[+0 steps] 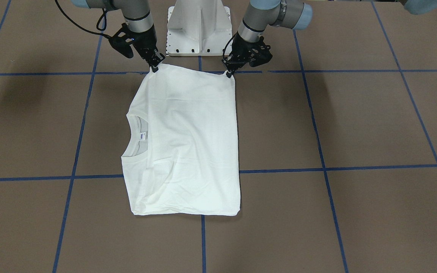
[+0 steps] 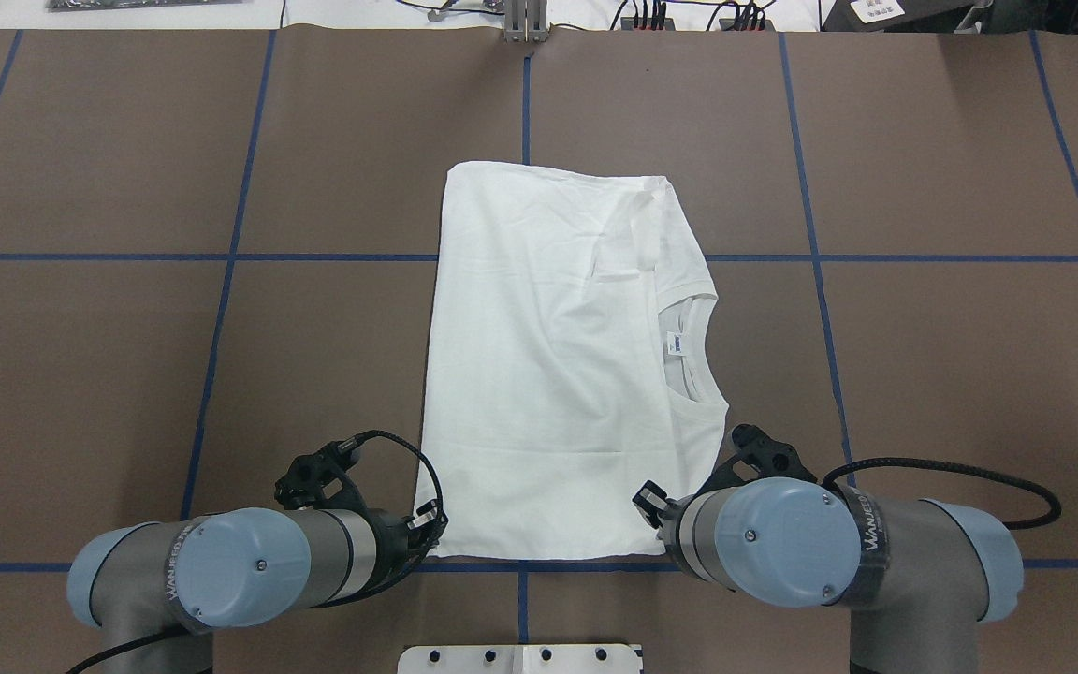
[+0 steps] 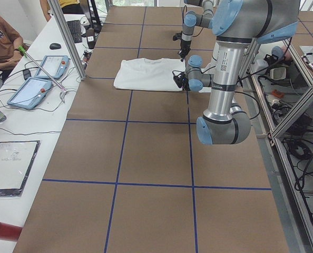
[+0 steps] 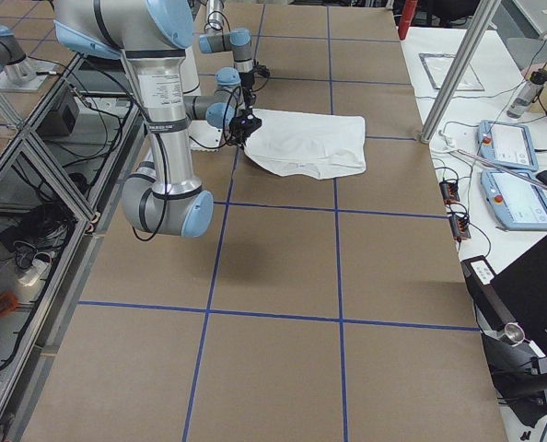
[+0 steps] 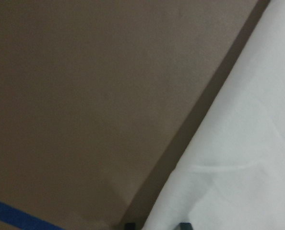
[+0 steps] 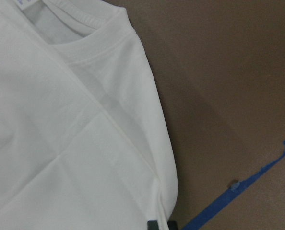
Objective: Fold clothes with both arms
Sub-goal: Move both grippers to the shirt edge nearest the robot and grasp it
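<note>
Lying folded, the shirt (image 1: 188, 144) has one robot-side corner clamped by right jaws, with left jaws closing on the other.

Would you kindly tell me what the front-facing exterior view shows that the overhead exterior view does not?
Only front-facing: the upright part of the white mount between the arms. Only overhead: cables beyond the far edge of the table. Both: the fingers of the left gripper and right gripper at the two corners of the shirt nearest the robot; the folded white shirt, its neck label showing inside the collar.

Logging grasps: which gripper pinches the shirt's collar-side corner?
The right gripper; the shirt has its collar on that side; the left gripper is still closing on the plain corner.
</note>
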`<action>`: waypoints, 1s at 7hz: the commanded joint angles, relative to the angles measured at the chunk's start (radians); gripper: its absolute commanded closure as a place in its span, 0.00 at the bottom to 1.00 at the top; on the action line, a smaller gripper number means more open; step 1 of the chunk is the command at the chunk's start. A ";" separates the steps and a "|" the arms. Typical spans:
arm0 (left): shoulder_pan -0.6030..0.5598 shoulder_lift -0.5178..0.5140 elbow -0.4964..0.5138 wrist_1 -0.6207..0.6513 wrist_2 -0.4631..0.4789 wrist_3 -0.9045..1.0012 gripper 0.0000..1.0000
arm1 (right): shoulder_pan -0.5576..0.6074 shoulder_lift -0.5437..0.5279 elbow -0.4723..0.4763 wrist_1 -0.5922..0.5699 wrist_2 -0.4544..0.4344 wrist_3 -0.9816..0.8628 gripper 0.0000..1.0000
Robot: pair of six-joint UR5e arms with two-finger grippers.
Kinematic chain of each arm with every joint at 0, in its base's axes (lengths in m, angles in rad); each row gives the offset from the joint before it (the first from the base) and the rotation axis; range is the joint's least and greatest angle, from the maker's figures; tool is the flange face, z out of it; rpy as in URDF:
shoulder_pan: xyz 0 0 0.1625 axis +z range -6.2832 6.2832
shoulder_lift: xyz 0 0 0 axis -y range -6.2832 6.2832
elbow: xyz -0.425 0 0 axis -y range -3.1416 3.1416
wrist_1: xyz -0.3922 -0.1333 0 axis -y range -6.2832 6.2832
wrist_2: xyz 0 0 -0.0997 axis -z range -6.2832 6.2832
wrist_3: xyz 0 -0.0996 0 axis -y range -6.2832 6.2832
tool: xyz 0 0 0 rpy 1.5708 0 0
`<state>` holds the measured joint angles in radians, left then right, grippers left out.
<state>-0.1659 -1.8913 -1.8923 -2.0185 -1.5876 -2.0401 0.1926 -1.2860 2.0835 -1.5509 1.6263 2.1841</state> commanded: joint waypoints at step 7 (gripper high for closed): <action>0.054 0.026 -0.272 0.039 -0.063 -0.124 1.00 | -0.081 -0.088 0.185 -0.002 -0.008 0.006 1.00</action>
<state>-0.1123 -1.8756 -2.1041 -2.0049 -1.6356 -2.1398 0.1119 -1.3583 2.2283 -1.5522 1.6189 2.1903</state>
